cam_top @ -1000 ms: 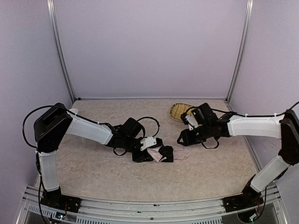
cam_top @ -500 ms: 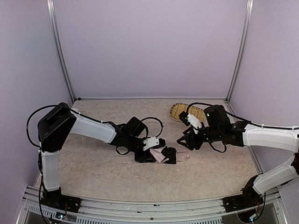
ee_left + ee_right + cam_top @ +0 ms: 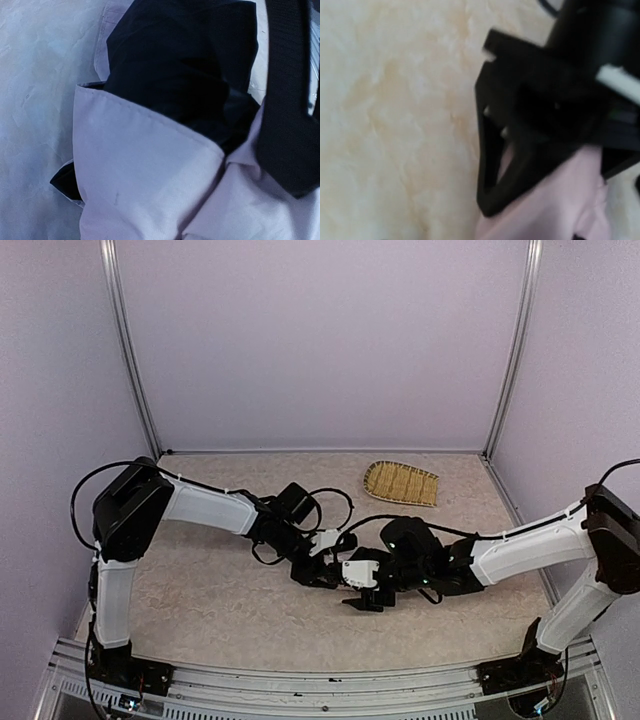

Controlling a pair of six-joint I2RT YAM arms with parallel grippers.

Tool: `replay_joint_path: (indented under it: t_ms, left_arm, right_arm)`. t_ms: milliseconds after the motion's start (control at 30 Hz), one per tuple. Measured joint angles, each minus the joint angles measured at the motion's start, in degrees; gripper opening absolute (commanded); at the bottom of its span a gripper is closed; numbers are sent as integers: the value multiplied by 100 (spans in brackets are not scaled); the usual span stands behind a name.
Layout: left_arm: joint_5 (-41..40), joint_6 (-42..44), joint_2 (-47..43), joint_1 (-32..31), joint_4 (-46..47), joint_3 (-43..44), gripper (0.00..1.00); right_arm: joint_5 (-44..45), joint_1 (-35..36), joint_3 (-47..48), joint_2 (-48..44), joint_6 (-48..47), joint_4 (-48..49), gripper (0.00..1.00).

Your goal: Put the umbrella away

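The umbrella (image 3: 338, 578) lies folded at the middle of the table, almost wholly covered by both grippers in the top view. In the left wrist view its pale pink canopy (image 3: 145, 175) fills the lower middle and right, with black lining (image 3: 180, 65) above. My left gripper (image 3: 325, 573) is shut on the bundle; a black finger shows in front of the cloth. My right gripper (image 3: 363, 600) stands open just right of and in front of the umbrella. The right wrist view is blurred: a black triangular finger (image 3: 492, 170) rests on pink cloth (image 3: 545, 210).
A woven bamboo tray (image 3: 400, 482) lies at the back right, near the right corner post. Black cables (image 3: 325, 502) loop over the table behind the left wrist. Purple walls close in the left, back and right sides.
My right arm has swung from beside the tray down to the table's middle, next to the umbrella, and its jaws have widened. The left gripper has carried the umbrella slightly right.
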Motion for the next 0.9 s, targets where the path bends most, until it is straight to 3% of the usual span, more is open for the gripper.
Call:
replay_joint_path:
  t_ms: [200,300,367,433,533,633,667,700,733,900]
  left_arm:
    - [352,52,188,94,-468,354,9]
    - [389,103,219,103,-601,442,9]
    - [402,140,234,107,-647,470,10]
    - [444,190,249,120,-715,501,12]
    - [494,229,278,162,-841,573,20]
    - [527,295,286,192,-887,592,35]
    - [544,313,282,201,-876,581,46]
    - [562,319,267,214,-837,544,77]
    - [581,319,236,232,-780,485,96]
    - [680,330,-278,306,-420,-232,99]
  right_arm:
    - [811,17,-101,428,-509,629,78]
    - [1198,20,-31,828,-750,820,72]
    - [1419,42,57,1040,-881,916,62]
    - [1598,55,153,1172,-977,964,40]
    - [1698,76,247,1268,-986,960,30]
    - [1709,83,291,1279,-905,920,26]
    - [1709,81,310,1283,-883,890,24]
    - [1685,74,363,1296,-848,815,21]
    - [1657,68,402,1307,-824,767,18]
    - [1388,-74,710,1405,-680,428,13]
